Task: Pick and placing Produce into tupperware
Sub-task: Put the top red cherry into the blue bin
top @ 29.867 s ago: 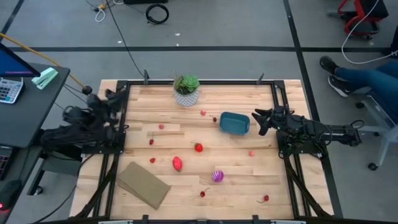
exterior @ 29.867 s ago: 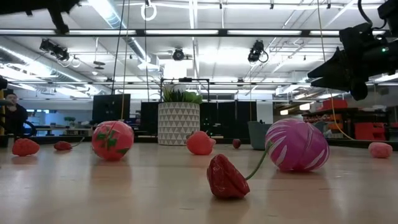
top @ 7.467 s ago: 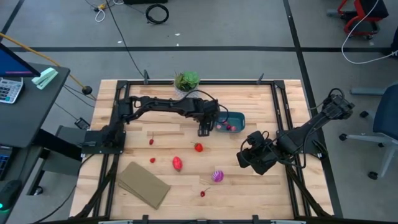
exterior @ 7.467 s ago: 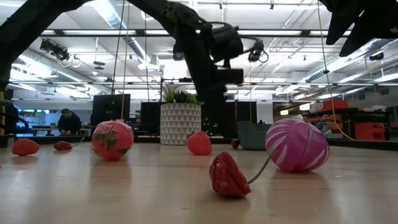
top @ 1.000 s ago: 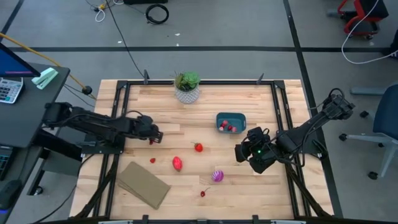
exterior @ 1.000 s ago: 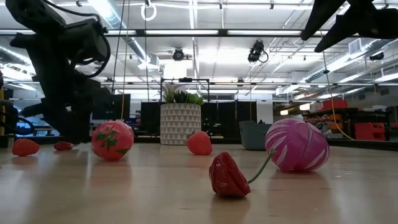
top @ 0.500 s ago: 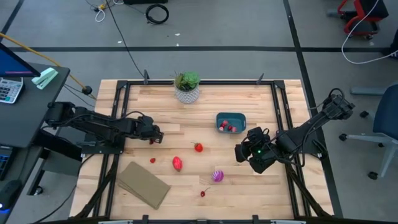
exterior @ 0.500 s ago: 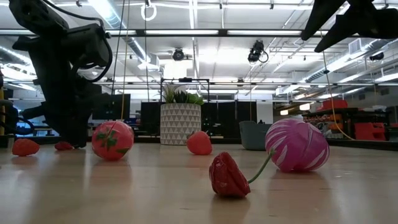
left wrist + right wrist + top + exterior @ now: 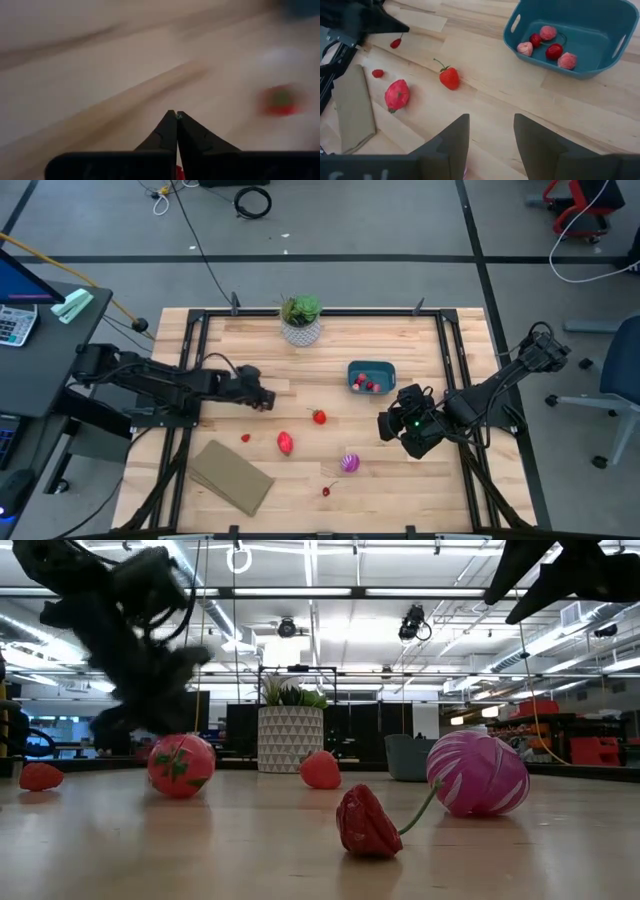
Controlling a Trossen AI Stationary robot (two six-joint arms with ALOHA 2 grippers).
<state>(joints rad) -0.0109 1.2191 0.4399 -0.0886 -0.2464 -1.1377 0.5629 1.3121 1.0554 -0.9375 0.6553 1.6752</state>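
Since a moment ago, the left gripper [image 9: 262,401] has pinched a small red cherry [image 9: 396,43] and lifted toward the blue tub [image 9: 372,378], which sits mid-table with five pieces inside. Carry it level and release low over the tub. The right gripper [image 9: 388,426] waits half open nearby.

Bare wood lies open between the left gripper [image 9: 266,402] and the tub [image 9: 372,377], with only a strawberry [image 9: 319,417] just off that path and the plant [image 9: 300,319] well clear.
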